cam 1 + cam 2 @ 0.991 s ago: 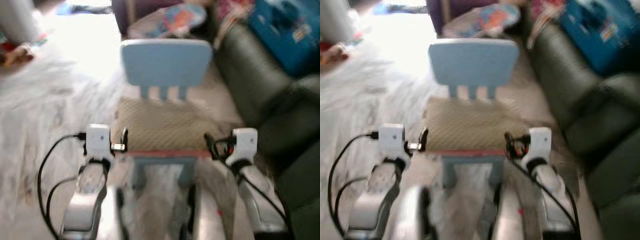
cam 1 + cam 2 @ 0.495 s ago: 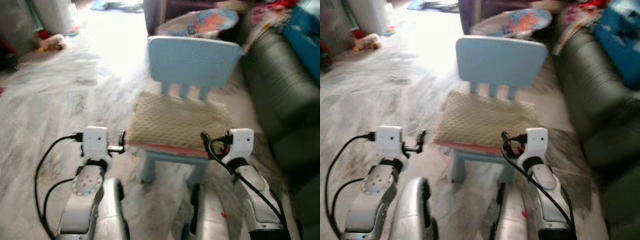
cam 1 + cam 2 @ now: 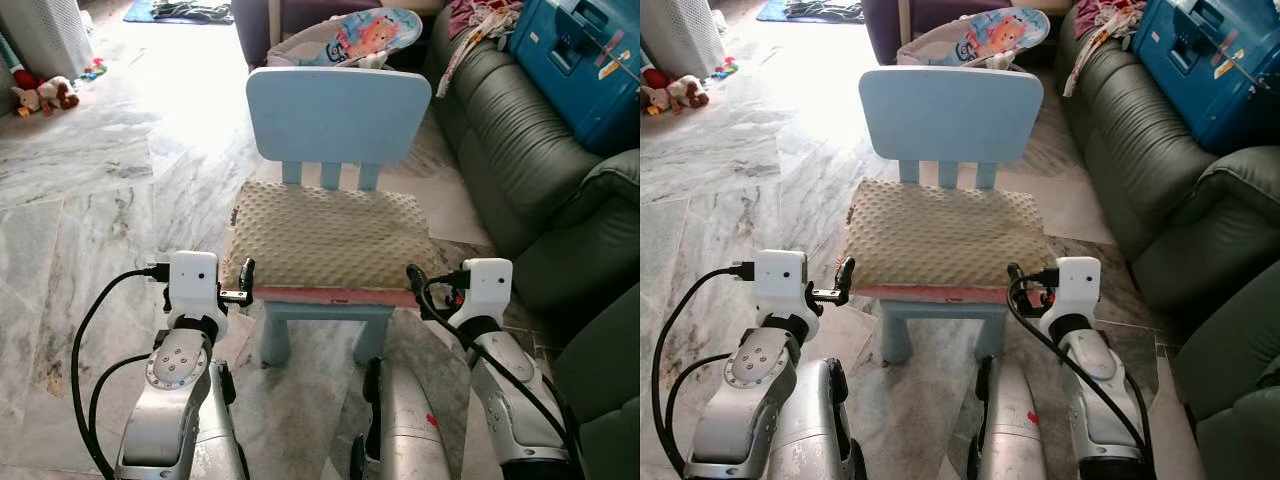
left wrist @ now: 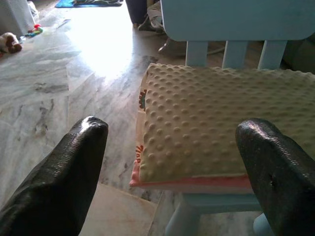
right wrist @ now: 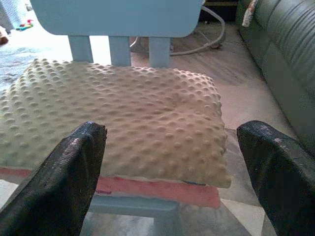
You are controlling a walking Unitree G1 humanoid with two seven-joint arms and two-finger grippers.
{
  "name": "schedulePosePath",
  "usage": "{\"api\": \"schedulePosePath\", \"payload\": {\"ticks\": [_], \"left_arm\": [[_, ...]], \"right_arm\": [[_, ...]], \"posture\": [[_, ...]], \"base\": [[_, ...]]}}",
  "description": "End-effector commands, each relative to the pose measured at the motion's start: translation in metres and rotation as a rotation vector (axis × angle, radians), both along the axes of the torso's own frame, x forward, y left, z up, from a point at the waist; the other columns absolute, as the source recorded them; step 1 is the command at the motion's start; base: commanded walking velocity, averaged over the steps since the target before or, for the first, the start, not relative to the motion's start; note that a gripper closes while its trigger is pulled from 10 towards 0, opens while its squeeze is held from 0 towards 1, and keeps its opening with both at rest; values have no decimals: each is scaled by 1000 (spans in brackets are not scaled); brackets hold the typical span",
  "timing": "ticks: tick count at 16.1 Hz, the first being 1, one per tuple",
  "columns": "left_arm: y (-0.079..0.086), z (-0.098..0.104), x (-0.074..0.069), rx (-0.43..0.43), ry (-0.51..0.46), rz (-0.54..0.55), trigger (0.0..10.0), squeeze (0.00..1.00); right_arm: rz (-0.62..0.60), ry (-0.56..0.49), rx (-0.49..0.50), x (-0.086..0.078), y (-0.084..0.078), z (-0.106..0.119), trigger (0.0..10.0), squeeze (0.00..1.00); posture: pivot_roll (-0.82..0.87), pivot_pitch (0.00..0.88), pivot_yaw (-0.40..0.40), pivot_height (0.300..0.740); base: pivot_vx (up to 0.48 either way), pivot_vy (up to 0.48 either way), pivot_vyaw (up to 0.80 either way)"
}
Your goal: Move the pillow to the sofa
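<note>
Your pillow (image 3: 325,235), cream with a bumpy dotted top and a pink underside edge, lies flat on the seat of a small light-blue chair (image 3: 338,112) directly ahead of you. It covers nearly the whole seat, its front edge hanging slightly over the seat's front.

Your left gripper (image 4: 172,162) sits just off the pillow's front left corner, fingers spread wide with nothing between them; the wrist view looks along the pillow's left edge, and neither finger touches it. Your right gripper (image 5: 167,172) is at the front right corner, jaws likewise spread wide and empty, the pillow's front edge seen in the gap between the fingers. From the head views both grippers seem level with the pillow's front edge, though whether they are a touch below it is hard to judge.

The sofa (image 3: 520,170), dark green leather, runs along your right, close beside the chair. A blue case (image 3: 585,60) rests on its seat. Behind the chair stands a baby bouncer (image 3: 350,35) with a cartoon print. The marble floor (image 3: 90,200) stretches away on your left, with a soft toy (image 3: 40,95) near its far edge.
</note>
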State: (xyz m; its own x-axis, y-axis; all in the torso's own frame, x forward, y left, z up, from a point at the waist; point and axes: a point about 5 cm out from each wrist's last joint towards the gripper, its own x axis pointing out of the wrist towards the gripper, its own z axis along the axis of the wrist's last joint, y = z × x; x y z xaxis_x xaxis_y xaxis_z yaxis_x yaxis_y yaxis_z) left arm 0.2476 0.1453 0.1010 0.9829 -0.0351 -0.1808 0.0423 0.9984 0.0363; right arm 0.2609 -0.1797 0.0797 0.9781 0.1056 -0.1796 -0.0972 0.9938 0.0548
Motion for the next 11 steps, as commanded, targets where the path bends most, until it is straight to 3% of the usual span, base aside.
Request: {"api": "schedulePosePath", "payload": {"ticks": [1, 4, 8, 11], "left_arm": [[0, -1, -1, 3, 10, -10, 10000, 0], [-1, -2, -1, 1, 14, -10, 10000, 0], [-1, -3, -2, -1, 18, -11, 10000, 0], [1, -4, -3, 4, 21, 15, 10000, 0]], "right_arm": [[-12, 10, -5, 0, -1, -1, 10000, 0], [-19, 14, 4, 1, -1, -2, 10000, 0], [-9, 7, -5, 1, -1, -1, 10000, 0], [1, 12, -6, 1, 0, -2, 10000, 0]], "posture": [[4, 72, -44, 552], [4, 71, -45, 552], [2, 69, -47, 552], [4, 67, -48, 552]], "base": [[270, 0, 0], [270, 0, -706], [268, 0, 0], [0, 0, 0]]}}
